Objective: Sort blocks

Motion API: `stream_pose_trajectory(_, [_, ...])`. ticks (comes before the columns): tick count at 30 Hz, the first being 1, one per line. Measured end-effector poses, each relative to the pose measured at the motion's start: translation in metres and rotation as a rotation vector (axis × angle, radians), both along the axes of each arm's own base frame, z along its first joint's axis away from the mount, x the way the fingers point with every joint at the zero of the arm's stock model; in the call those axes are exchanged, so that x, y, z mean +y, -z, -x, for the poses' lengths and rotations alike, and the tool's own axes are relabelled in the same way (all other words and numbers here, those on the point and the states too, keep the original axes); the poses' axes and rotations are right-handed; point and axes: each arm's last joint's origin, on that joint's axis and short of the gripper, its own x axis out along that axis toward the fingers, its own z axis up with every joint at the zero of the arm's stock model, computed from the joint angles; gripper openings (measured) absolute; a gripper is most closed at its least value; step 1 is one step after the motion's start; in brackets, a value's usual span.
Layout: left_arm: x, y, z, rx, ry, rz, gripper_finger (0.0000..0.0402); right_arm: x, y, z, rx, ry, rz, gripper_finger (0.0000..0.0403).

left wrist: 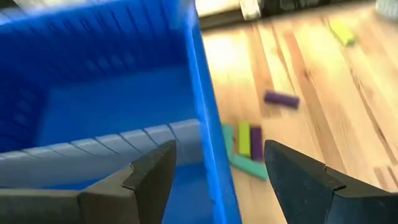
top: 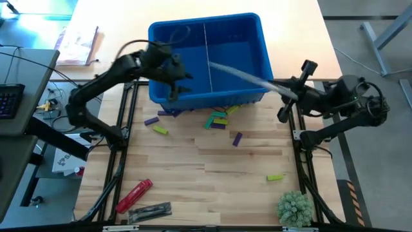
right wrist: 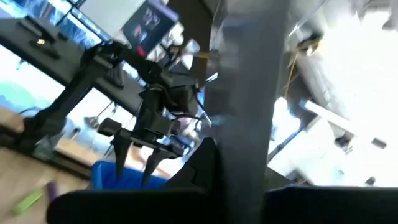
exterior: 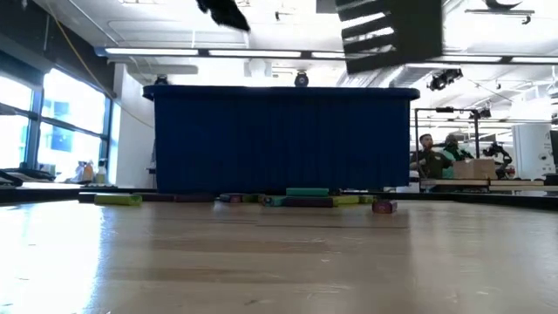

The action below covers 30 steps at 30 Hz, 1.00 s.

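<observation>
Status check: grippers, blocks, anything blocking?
Left gripper open over blue plastic bin. Right gripper shut on flat grey mat. Small coloured blocks scattered on wooden table. Grey mat overhangs bin.

This is a robotics lab or engineering workspace in an open-plan office hall. The landmark is the pale butcher-block wooden table (top: 212,167), ringed by a black metal frame (top: 119,174) that carries the two dark robot arms. To the left of the table stands a grey desk with a black keyboard (top: 9,100) and loose cables. Beyond the table's far edge, the low view shows long ceiling strip lights (exterior: 200,52), tall windows (exterior: 52,131) at the left, and at the right a seated person (exterior: 427,155) at a bench crowded with equipment.
</observation>
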Motion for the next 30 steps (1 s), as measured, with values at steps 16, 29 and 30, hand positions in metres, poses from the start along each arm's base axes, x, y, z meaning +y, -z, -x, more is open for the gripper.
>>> stream_pose_trajectory(16, [-0.048,-0.082,0.071,-0.464,0.105,-0.267,0.0216,-0.070,0.029,-0.074,0.120,0.227,0.030,0.0000])
stream_pose_trajectory(29, [-0.063,-0.097,0.104,-0.524,-0.014,-0.320,0.0216,-0.146,0.075,-0.122,0.229,0.300,-0.072,0.0000])
stream_pose_trajectory(30, [-0.061,-0.097,0.103,-0.520,-0.023,-0.321,0.0216,-0.150,0.079,-0.124,0.237,0.299,-0.085,0.0000])
